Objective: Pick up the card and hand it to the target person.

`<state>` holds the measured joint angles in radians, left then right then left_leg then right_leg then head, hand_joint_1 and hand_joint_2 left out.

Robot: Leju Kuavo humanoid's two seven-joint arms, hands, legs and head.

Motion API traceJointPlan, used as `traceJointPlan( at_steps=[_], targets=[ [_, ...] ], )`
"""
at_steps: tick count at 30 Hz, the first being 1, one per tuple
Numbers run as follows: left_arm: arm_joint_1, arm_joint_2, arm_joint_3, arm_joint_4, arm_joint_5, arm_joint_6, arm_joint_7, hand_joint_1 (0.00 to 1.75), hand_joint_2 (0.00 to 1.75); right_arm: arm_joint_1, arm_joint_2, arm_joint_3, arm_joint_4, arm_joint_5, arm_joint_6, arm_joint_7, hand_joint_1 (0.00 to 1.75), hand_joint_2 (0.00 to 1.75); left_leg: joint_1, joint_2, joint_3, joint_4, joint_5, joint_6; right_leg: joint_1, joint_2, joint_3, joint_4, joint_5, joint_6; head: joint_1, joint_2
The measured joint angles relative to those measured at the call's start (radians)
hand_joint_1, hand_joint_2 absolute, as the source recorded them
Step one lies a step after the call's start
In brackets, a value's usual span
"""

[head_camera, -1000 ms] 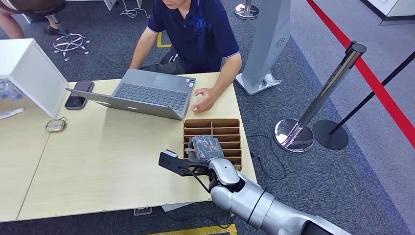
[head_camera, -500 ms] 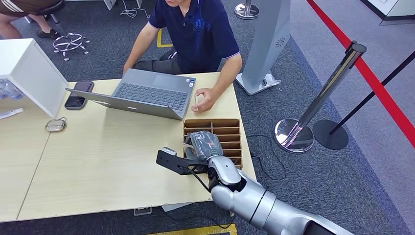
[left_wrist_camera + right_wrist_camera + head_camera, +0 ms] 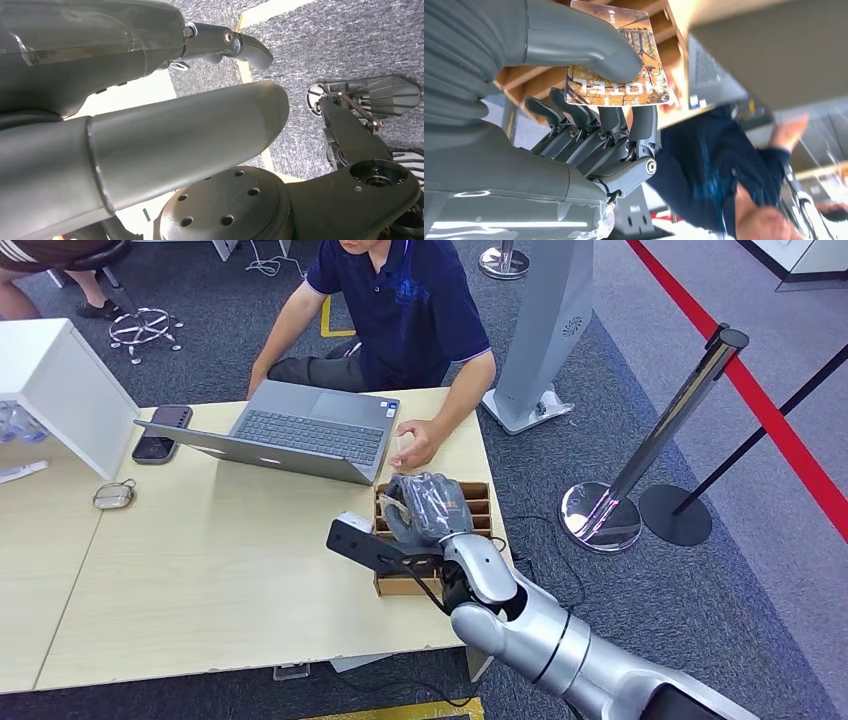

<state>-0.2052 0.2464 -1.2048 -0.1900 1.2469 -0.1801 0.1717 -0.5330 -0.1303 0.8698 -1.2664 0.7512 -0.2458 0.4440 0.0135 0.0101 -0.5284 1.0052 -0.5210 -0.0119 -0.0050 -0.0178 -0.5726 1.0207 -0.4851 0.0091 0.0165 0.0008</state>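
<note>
The card (image 3: 651, 87), printed with an orange-brown picture and the word MOTEL, is pinched between the thumb and fingers of my right hand (image 3: 589, 125). In the head view that right hand (image 3: 428, 508) hangs above the far end of the slotted wooden box (image 3: 400, 585) at the table's right side. The person (image 3: 405, 310) in a navy polo sits behind the table, one hand (image 3: 415, 445) resting on the tabletop just beyond the box. My left hand (image 3: 200, 135) hangs over carpet, its fingers straight and holding nothing.
An open laptop (image 3: 300, 430) stands in front of the person. A phone (image 3: 160, 433), a small case (image 3: 113, 496) and a white box (image 3: 60, 390) lie at the left of the table (image 3: 200, 570). A stanchion (image 3: 650, 450) stands on the carpet to the right.
My right hand has risen out of the wooden box and moved away from me toward the person's hand, carrying the card. The person's hand stays on the table.
</note>
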Motion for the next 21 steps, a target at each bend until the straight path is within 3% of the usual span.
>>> traceJointPlan(
  at_steps=[9,14,21],
  targets=[
    [-0.014,-0.002,0.0,0.0,-0.028,-0.003,0.025,0.0,0.0,-0.069,0.008,-0.023,0.004,-0.03,-0.109,-0.068,1.66,1.75,0.0,0.0,0.0,0.0,0.0,0.0,0.0,0.0,0.0,0.0,0.0,0.0,0.0,0.0],
    [-0.037,-0.008,-0.001,0.0,-0.05,-0.008,0.046,0.0,0.0,-0.132,0.037,-0.029,0.126,-0.032,-0.235,-0.159,1.63,1.75,0.0,-0.001,0.0,0.0,0.0,0.0,0.0,-0.001,0.0,0.0,0.0,0.0,0.0,0.0],
    [-0.061,-0.022,-0.002,0.0,-0.078,-0.012,0.068,0.0,0.0,-0.193,0.061,-0.034,0.306,-0.053,-0.278,-0.228,1.64,1.75,0.0,-0.001,-0.001,0.0,0.0,0.0,0.0,-0.001,0.0,0.0,0.0,0.0,0.0,0.0]
  ],
)
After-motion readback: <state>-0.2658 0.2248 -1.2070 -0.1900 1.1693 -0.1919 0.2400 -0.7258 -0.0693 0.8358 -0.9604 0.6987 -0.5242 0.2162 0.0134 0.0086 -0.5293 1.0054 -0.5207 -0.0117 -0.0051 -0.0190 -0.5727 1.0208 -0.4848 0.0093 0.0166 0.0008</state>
